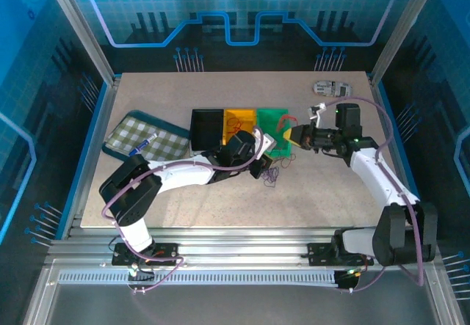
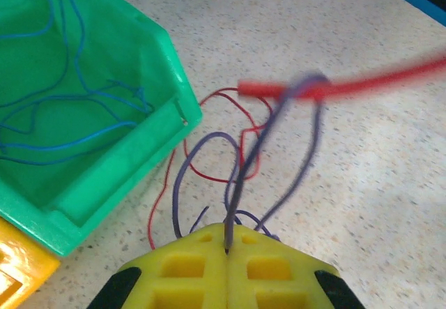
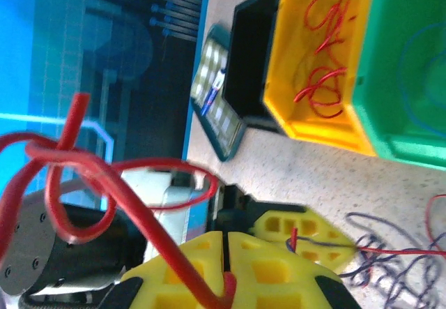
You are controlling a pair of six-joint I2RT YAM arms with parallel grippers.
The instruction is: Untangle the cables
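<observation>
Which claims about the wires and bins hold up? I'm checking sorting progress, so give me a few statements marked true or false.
1. The green bin holds blue wires. True.
2. The yellow bin holds blue wires. False: it holds red wires.
3. The left claw is shut on a purple wire. True.
4. The right claw is open and empty. False: it is shut on a red cable.
5. The checked tray lies right of the black bin. False: it lies to its left.
</observation>
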